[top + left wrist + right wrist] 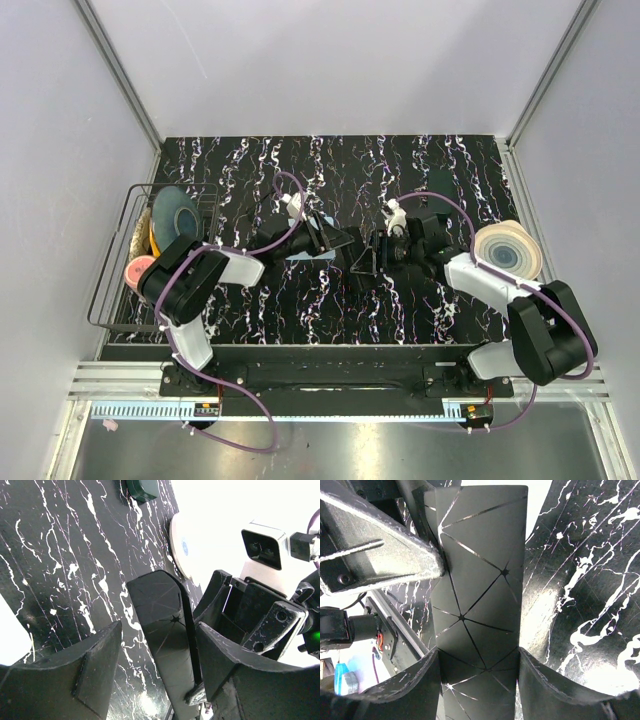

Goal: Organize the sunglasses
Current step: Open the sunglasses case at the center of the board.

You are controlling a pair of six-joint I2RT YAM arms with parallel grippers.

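A black folding sunglasses case [345, 240] with thin geometric lines hangs between both grippers at the middle of the marbled table. My right gripper [479, 652] is shut on one flat panel of the case [480, 580], with both fingers pressed to its edges. My left gripper [159, 630] faces it with jaws apart. A case flap [165, 625] stands between its fingers, close against the right finger [235, 670], and a wide gap is left at the other finger. From above, the left gripper [322, 236] and right gripper [385, 250] nearly meet. The sunglasses themselves are hidden.
A wire basket [110, 290] at the left edge holds a blue-grey disc [175, 212] and a pink roll [140, 270]. A cream round roll [508, 250] lies at the right. A small dark green object [142, 490] rests at the far side, and a pale blue sheet [300, 254] lies under the left gripper.
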